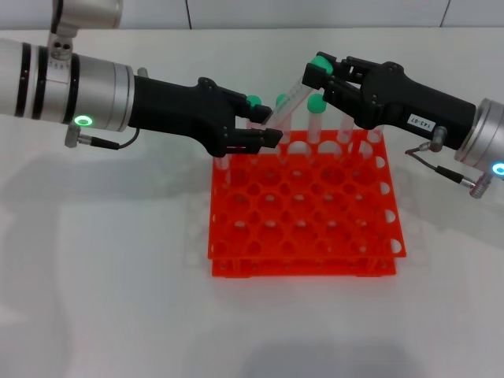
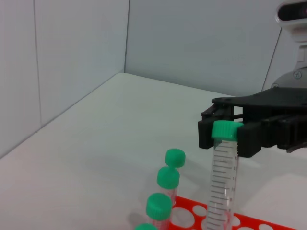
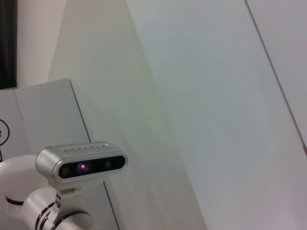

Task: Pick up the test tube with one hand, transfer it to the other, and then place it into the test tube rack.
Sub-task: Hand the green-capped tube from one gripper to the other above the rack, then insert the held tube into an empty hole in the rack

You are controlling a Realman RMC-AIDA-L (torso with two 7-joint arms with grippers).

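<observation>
1. Orange plastic rack (image 1: pixel 303 205) sits mid-tabletop (image 1: pixel 102 299), squarely between the two arms. A few green-capped tubes (image 2: pixel 168 178) stand along its far row; the near rows read empty.
2. Look at the right gripper (image 1: pixel 324 79), the one with the white label on its forearm: it is pinching the test tube (image 1: pixel 291 98) by the green cap. The left wrist view confirms this, with black fingers (image 2: pixel 249 136) clamped either side of the cap.
3. The tube is tilted in the head view, cap up toward the right gripper, lower end slanting down toward the left gripper (image 1: pixel 264 134) over the rack's far edge.
4. You can tell from the head view that the left gripper is slightly spread. Its tips lie right by the tube's lower end, and contact is not resolved.
5. Whether the tube's bottom has entered a hole is also uncertain; in the left wrist view it appears to reach rack level.
6. Judgement on progress: pickup looks done, and the handover is at or near its end, since the labelled gripper has the tube.
7. Remaining: clear the left gripper, bring the tube upright, seat it in a hole, let go.
8. The right wrist view shows only wall and a camera head; nothing useful there.
</observation>
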